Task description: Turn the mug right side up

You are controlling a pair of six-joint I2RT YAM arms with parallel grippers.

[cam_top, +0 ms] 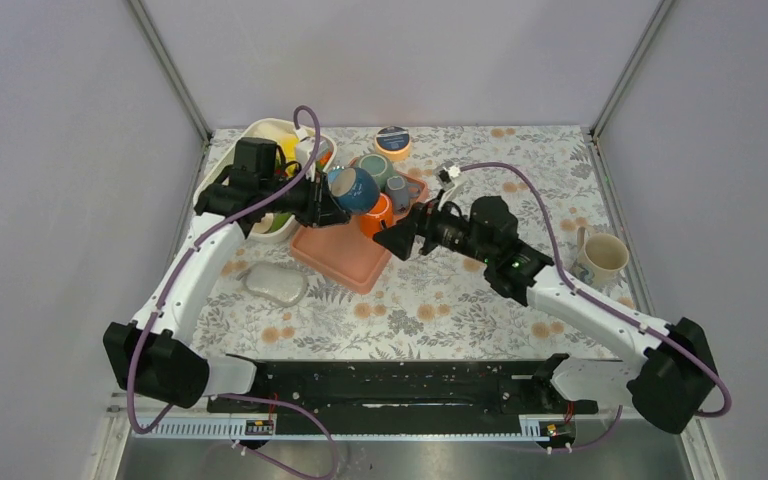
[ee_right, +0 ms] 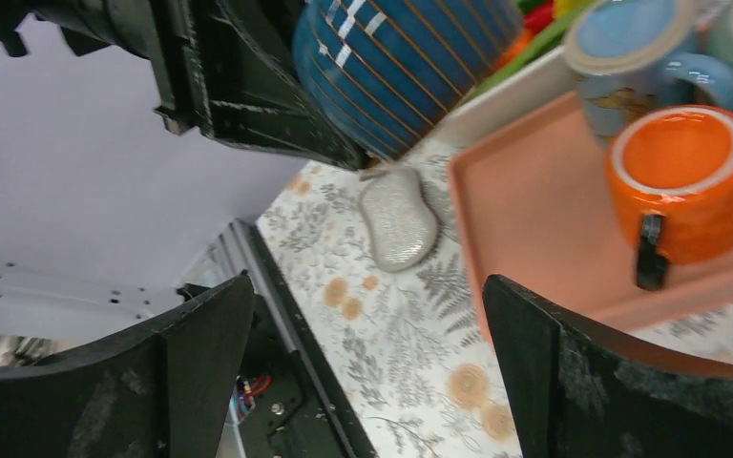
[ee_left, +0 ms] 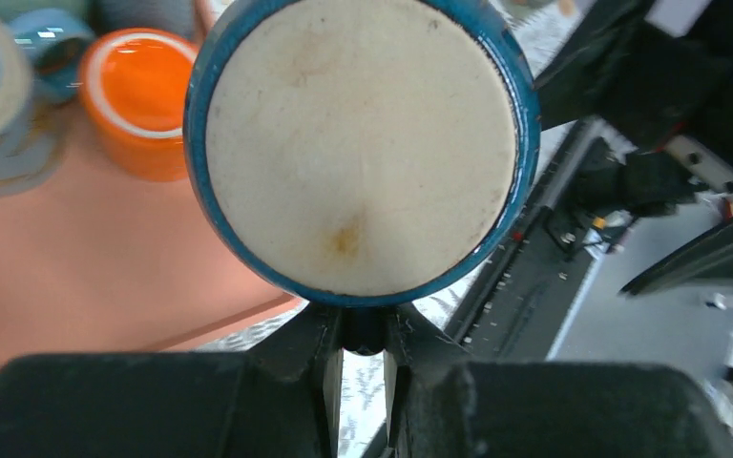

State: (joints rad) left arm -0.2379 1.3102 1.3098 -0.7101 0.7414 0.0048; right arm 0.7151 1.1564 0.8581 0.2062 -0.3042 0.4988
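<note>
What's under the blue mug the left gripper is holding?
Nothing touches it: the blue mug hangs above an edge of the pink tray, in the left gripper. Its mouth and inside are hidden.

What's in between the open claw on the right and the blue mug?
Only empty air lies between the right claw and the blue mug. The top view shows it best.

Dark blue striped mug (cam_top: 352, 188) is held aloft on its side, bare beige base facing the left end effector (ee_left: 363, 332).
</note>
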